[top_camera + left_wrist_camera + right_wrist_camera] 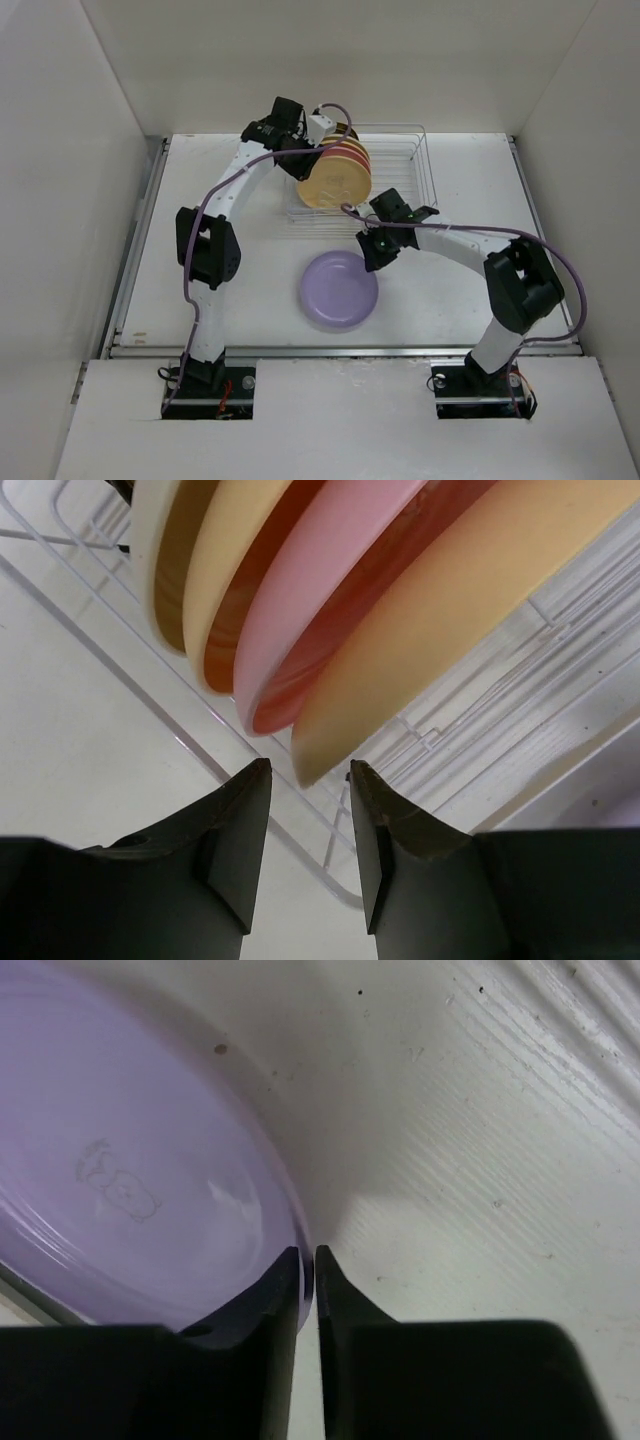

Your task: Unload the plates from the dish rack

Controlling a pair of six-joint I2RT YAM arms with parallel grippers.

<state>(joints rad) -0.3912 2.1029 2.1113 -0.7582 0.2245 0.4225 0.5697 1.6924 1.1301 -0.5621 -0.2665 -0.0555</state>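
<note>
Straddling the yellow-orange plate (470, 610) in the dish rack (415, 165) with left gripper (310, 780) spread apart; at lavender plate (130, 1160) rim on the table (480, 1160) with right gripper (307, 1260) barely open.

The white table (470, 290) carries two things. The rack (410, 165) stands toward its far edge, about midway across. The lavender plate (338, 290) lies face up on the near side of the rack, apart from it.

The lavender plate (130, 1160) is smooth and glossy. Beside it the table (480, 1160) is matt white, finely ridged and speckled. The dish rack (400, 190) is thin white-coated wire.
</note>
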